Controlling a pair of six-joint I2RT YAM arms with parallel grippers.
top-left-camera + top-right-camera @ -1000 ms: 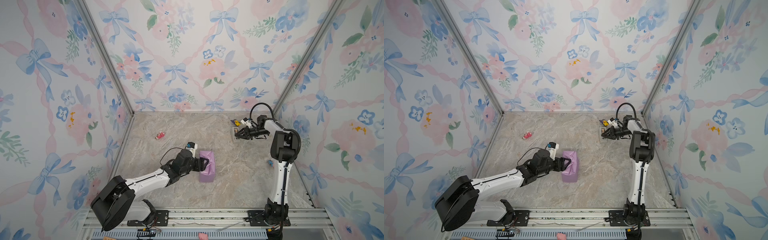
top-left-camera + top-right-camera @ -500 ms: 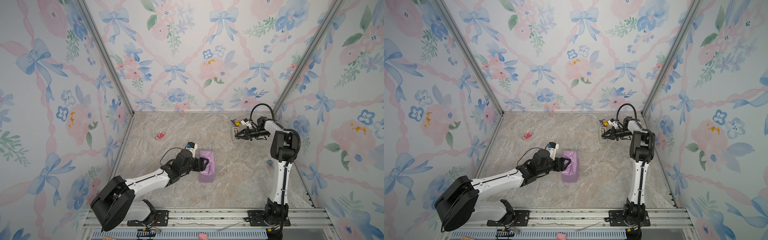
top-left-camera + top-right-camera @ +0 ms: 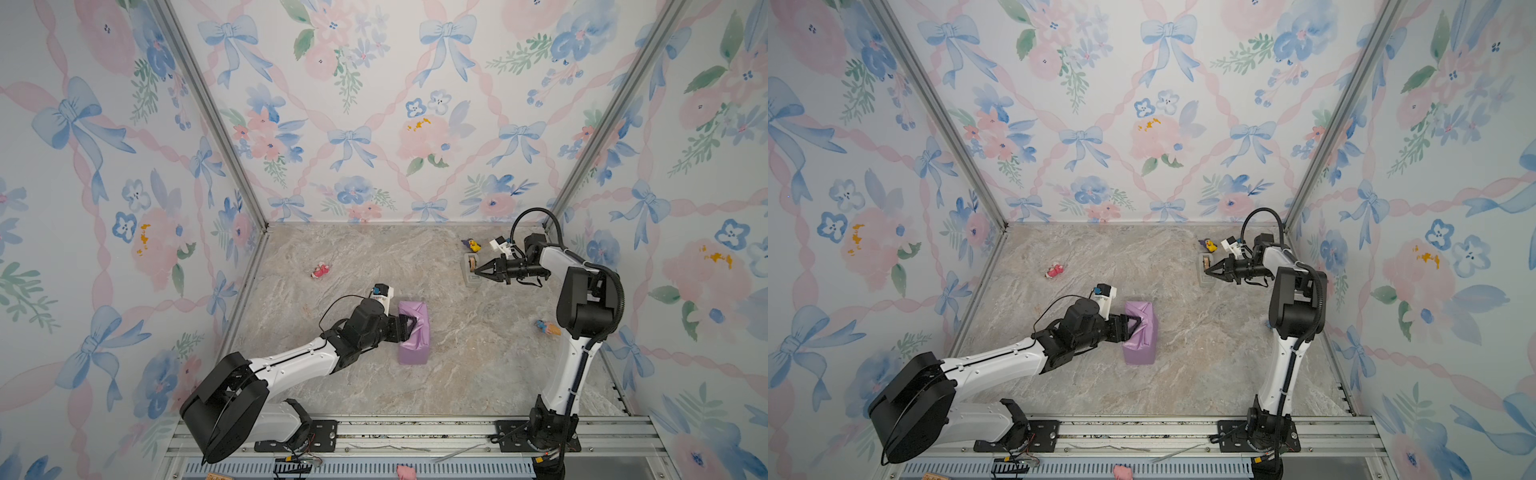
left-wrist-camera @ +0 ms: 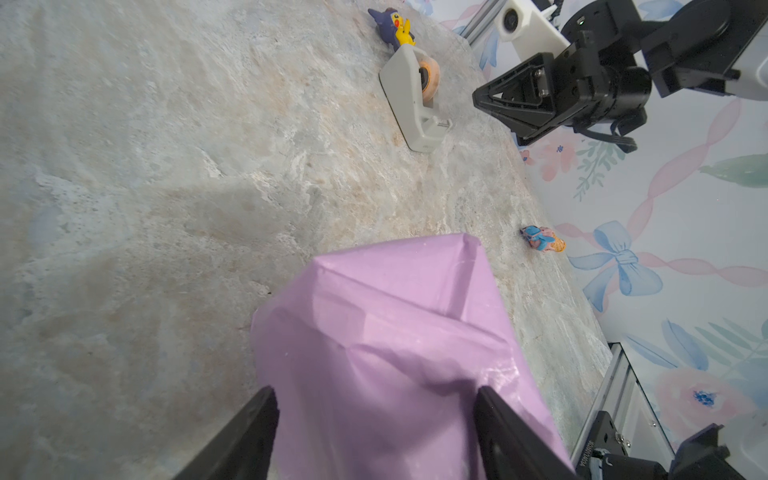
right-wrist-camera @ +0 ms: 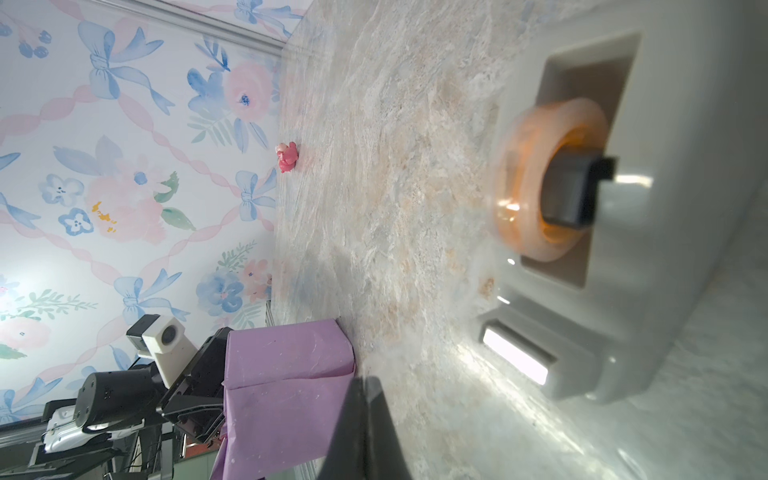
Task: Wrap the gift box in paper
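While the right pincer [image 3: 478, 270] sits closed by the dispenser [image 3: 470, 281], the left pincer [image 3: 411, 326] rests wide-spread on paper [image 3: 413, 349].

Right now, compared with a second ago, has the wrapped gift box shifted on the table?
No. In a top view the wrapped gift box lies just as far from the red toy, and on the same side of it, as before.

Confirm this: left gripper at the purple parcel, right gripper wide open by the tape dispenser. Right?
Not quite. The right gripper is shut, not open; the left wrist view shows it. It is by the dispenser, and the left gripper is at the parcel.
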